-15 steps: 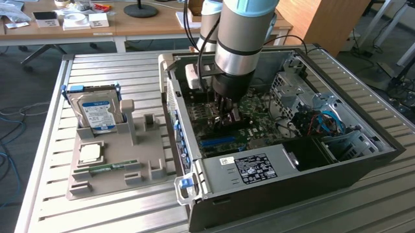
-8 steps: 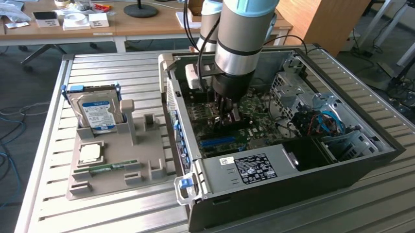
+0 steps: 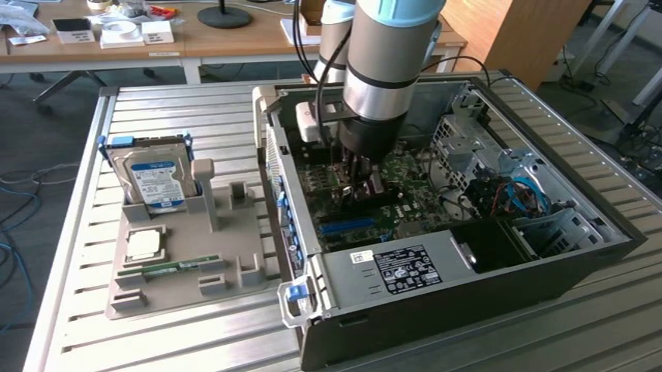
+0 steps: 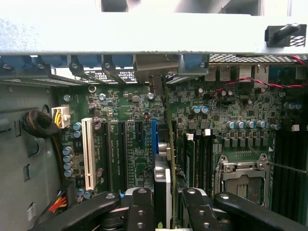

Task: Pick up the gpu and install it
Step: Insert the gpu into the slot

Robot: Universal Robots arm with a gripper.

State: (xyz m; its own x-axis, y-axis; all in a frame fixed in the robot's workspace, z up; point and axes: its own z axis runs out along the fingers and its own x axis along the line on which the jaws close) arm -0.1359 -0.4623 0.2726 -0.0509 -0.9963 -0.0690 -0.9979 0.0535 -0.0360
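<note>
My gripper (image 3: 361, 180) reaches down into the open computer case (image 3: 470, 298), low over the green motherboard (image 3: 408, 174). In the wrist view its two black fingers (image 4: 140, 208) are shut on the gpu (image 4: 165, 144). The gpu is a thin dark card seen edge-on, standing upright. It runs from between the fingertips (image 4: 166, 204) toward the case's rear wall, where its metal bracket end (image 4: 155, 67) meets the row of slot openings. The card's lower edge sits along the blue expansion slot (image 4: 155, 137); whether it is pressed fully into the slot I cannot tell.
Outside the case on the exterior view's left, a grey holder tray (image 3: 170, 291) carries a silver hard drive (image 3: 153, 177), a processor chip (image 3: 143, 244) and a green memory stick (image 3: 170, 267). Inside are a white slot (image 4: 88, 154), a processor socket (image 4: 240, 178) and cable bundles (image 4: 38, 124).
</note>
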